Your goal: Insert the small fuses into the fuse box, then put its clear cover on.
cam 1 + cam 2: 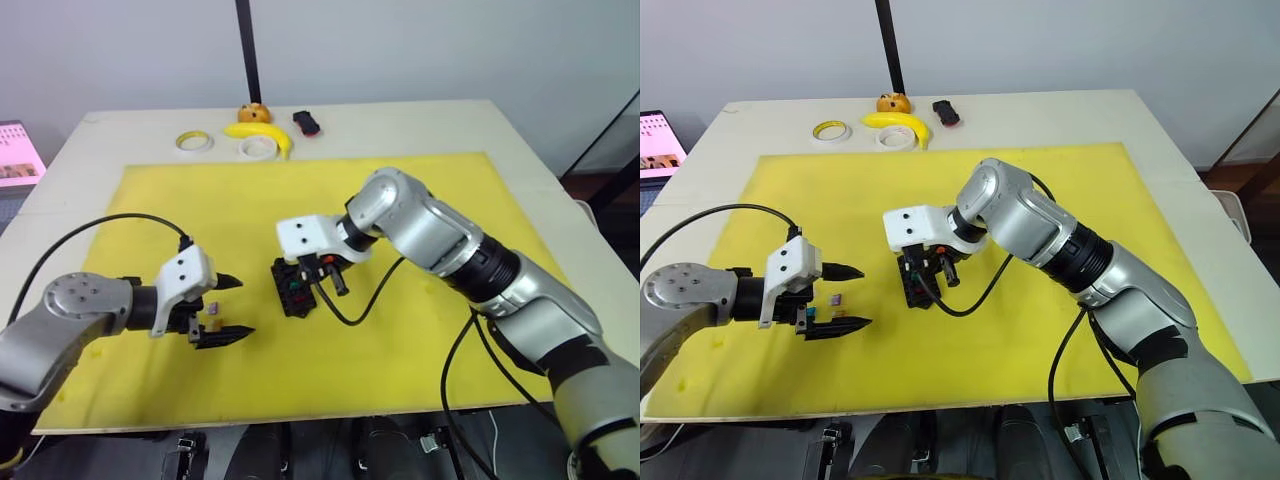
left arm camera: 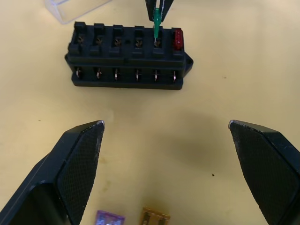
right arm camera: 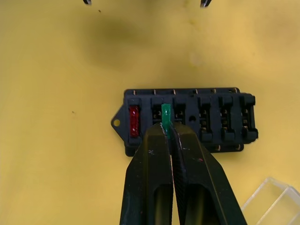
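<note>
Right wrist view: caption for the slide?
Right gripper pinching a green fuse over the fuse box, beside the seated red fuse.

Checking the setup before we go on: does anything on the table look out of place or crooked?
Nothing looks damaged or spilled. The fuse box sits flat on the yellow mat, red fuse seated. A banana and tape rolls at the table's far edge look unrelated to fuse work.

Bright, even overhead light; soft shadows, sharp focus throughout.
</note>
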You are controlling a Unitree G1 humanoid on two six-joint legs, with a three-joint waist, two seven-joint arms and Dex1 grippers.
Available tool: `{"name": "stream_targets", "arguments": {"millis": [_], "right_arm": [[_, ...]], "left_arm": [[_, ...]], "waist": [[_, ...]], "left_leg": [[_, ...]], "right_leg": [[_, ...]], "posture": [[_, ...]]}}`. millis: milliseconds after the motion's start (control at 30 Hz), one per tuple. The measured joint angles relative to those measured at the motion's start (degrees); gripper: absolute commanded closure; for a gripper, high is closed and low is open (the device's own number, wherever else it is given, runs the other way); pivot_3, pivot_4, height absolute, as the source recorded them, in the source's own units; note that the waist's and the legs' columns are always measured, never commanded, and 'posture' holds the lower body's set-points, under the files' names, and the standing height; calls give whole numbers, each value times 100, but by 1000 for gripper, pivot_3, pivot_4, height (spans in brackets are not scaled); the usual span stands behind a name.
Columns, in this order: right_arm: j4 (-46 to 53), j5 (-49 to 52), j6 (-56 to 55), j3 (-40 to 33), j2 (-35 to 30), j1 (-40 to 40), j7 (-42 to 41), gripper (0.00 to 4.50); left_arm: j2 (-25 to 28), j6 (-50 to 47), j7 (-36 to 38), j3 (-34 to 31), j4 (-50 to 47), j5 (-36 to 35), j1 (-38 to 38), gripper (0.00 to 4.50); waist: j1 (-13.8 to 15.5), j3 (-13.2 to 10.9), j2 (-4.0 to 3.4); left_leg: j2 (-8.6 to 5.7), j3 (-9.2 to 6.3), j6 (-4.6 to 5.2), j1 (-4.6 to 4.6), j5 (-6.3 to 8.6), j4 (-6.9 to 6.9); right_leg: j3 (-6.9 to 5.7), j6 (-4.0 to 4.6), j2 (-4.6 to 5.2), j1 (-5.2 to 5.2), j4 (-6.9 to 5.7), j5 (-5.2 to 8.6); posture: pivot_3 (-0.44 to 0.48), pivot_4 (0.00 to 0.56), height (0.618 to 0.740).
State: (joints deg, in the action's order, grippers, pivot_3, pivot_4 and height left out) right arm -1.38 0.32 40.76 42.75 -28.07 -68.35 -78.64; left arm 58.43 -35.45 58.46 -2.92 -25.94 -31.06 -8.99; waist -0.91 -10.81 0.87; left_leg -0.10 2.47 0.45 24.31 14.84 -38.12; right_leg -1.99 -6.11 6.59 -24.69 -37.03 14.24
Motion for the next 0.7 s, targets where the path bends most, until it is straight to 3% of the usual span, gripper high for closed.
{"name": "stream_targets", "arguments": {"millis": [700], "right_arm": [[117,-120,165,-11,114,84,-214,4500]], "left_arm": [[-111,-75,-56,7,-1,97,-69,37]], "waist": [[-1,0,0]], "left_leg": [[-1,-3,-1,0,-1,-2]], "right_leg": [[0,0,-3,1,-5,0]], "posture": [[0,150,740]]}}
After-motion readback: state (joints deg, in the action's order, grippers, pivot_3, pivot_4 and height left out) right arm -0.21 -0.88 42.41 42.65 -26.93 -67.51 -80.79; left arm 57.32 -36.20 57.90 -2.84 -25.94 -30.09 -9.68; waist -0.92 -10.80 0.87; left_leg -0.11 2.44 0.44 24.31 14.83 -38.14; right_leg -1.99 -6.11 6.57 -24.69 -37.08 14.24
